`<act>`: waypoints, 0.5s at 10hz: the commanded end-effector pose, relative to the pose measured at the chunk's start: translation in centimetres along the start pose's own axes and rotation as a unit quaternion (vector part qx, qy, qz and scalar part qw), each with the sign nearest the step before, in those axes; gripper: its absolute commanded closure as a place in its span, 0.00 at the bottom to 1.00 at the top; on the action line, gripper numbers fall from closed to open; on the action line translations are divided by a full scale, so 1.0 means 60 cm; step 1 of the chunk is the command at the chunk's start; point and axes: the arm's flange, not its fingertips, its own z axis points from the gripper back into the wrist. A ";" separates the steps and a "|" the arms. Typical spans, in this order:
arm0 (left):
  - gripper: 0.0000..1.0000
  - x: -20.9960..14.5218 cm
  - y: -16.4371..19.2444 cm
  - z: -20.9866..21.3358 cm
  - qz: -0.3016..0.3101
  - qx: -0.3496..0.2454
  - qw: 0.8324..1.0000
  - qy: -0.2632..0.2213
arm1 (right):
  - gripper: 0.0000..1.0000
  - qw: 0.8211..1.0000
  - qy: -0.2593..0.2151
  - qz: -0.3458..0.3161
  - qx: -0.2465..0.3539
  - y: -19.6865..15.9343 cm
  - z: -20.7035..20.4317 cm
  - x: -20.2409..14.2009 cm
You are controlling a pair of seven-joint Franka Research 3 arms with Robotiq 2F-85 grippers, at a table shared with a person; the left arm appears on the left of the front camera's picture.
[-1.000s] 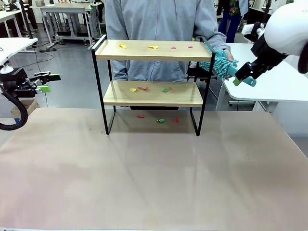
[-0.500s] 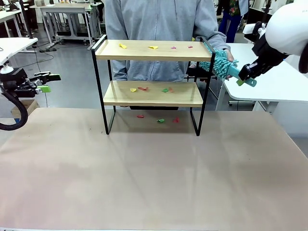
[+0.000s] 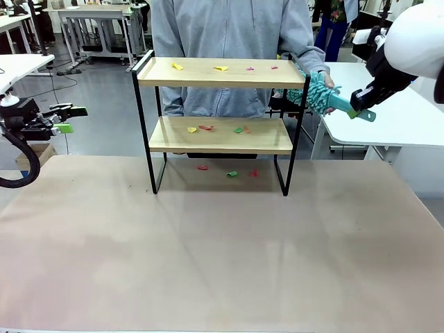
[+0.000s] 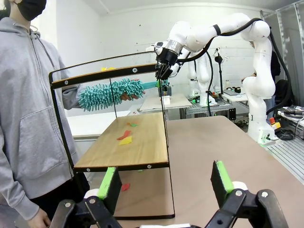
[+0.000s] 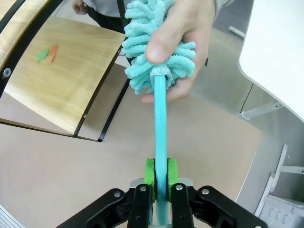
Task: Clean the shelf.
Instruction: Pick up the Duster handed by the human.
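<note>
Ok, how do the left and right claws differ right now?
The left claw is open and empty; the right claw is shut on the teal duster. The left claw sits well left of the shelf; the right claw is off its right end, where a person's hand holds the duster head. Both have green pads.

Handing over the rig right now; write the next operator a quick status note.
Right gripper: shut on the handle of the duster, right of the shelf; the person's hand holds its fluffy head.
Left gripper: open, empty, off the left side of the table.
Shelf: upright at the table's far side; coloured scraps on the top board, lower board and table beneath.
Done: duster gripped. Left: hand releases, then sweep both boards.
</note>
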 end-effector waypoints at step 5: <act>0.00 0.003 0.000 -0.001 -0.007 -0.001 1.000 -0.001 | 1.00 1.000 0.002 -0.015 -0.005 0.001 0.001 0.000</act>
